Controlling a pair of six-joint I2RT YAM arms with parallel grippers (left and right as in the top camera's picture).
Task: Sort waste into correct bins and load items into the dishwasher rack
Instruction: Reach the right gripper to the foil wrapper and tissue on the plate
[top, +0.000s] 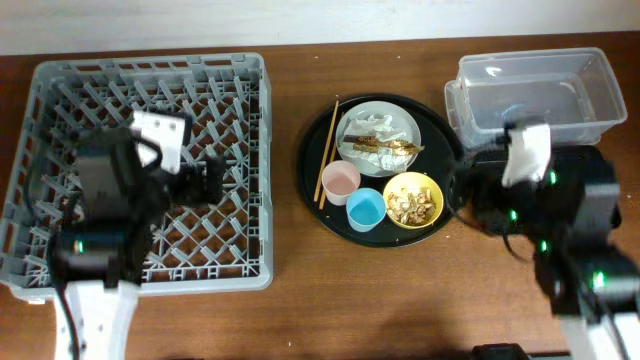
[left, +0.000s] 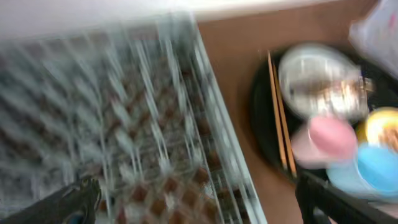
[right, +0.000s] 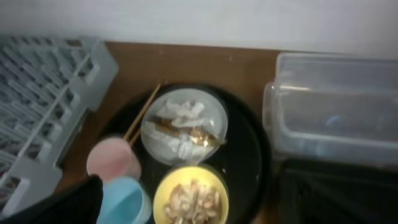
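The grey dishwasher rack (top: 60, 120) fills the left side. My left gripper (top: 215, 178) hangs over its right part, open and empty; the left wrist view is blurred, with the left gripper (left: 199, 208) above the rack's mesh. On a round black tray (top: 310, 150) stand the plate (top: 385, 112) with white napkins (top: 375, 122) and brown scraps (top: 385, 147), chopsticks (top: 328, 150), pink cup (top: 341, 181), blue cup (top: 366, 209) and yellow bowl (top: 413, 176) holding scraps (top: 412, 203). My right gripper (top: 478, 195) is open just right of that tray.
The clear tub (top: 530, 60) sits at the back right. In front of it lies the shallow black tray (right: 336, 186), mostly under my right arm. Bare brown table shows between the rack and the round tray and along the front edge.
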